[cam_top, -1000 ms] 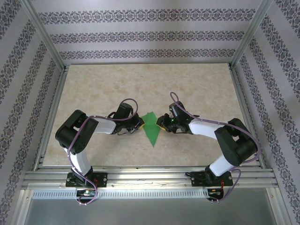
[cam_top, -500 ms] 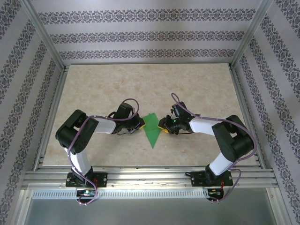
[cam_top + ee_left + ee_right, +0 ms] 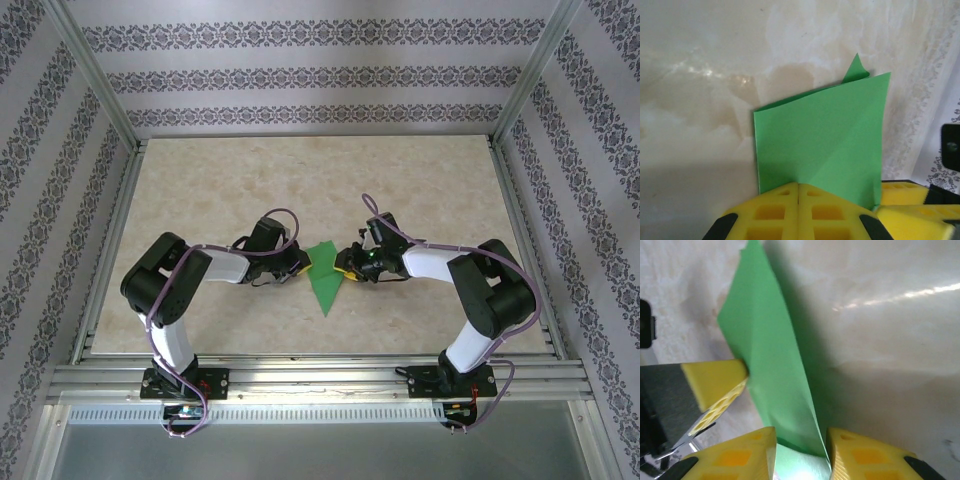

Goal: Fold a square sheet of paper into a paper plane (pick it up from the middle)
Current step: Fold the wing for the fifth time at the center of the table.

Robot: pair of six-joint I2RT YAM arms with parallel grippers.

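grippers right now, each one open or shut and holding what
left gripper: shut, pinching the edge of the green paper.
right gripper: partly open, the paper's fold lying between its fingers.

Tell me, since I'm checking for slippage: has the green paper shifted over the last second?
No. The green paper lies as far from the near rail as before.

Lab test cell, aluminium frame (image 3: 320, 378), wallpapered panels (image 3: 300, 75), marbled tabletop (image 3: 420, 190)
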